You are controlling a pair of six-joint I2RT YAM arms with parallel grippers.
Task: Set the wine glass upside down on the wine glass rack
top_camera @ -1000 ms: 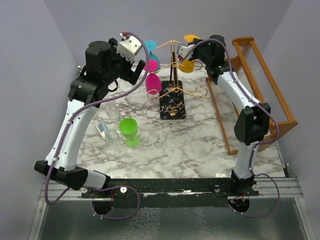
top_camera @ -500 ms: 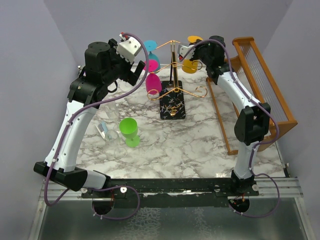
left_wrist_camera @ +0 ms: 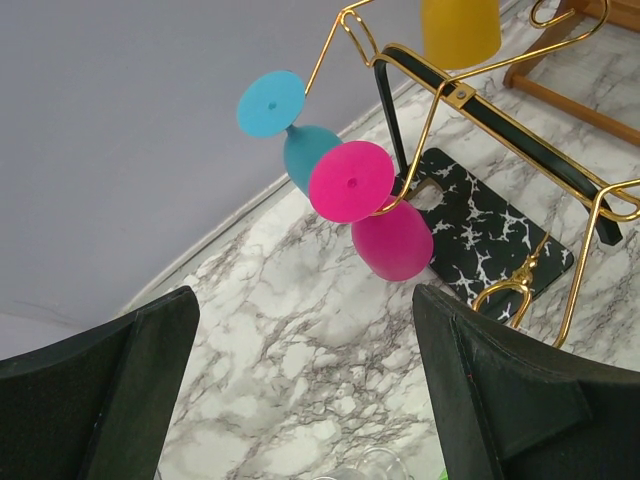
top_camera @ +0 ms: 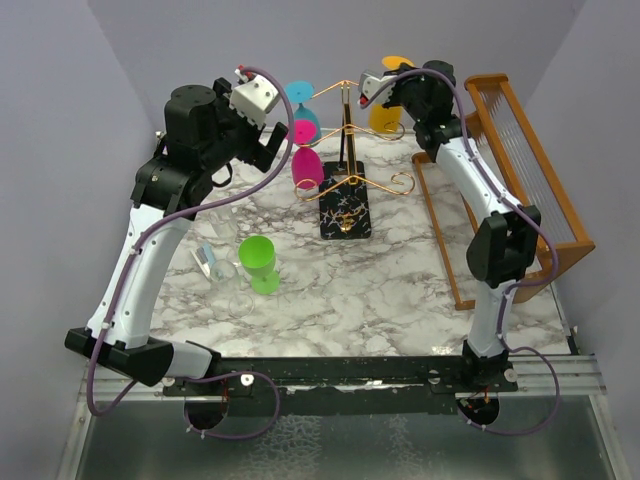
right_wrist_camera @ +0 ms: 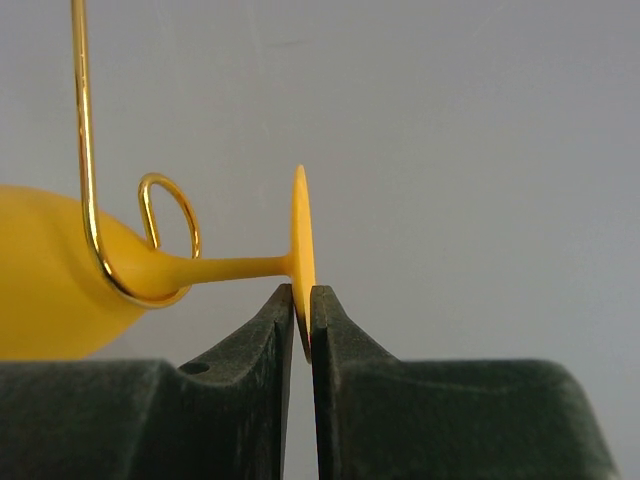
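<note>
Overhead, the left hand (left_wrist_camera: pixel 305 300) hovers far left with its fingers spread wide, grasping nothing. Below it a lime-green plastic wine glass (top_camera: pixel 258 262) stands on the white marble table (top_camera: pixel 350 290). A blue wine glass (left_wrist_camera: pixel 300 140) and a pink wine glass (left_wrist_camera: pixel 385 225) hang foot-up on the thin gold wire wine glass rack (top_camera: pixel 344 212). On the rack's far right arm, the yellow wine glass (right_wrist_camera: pixel 60 280) hangs inverted, stem in a hook, its foot pinched by the clenched right hand (right_wrist_camera: pixel 302 300). A brown wooden slatted rack (top_camera: pixel 520 150) stands right.
</note>
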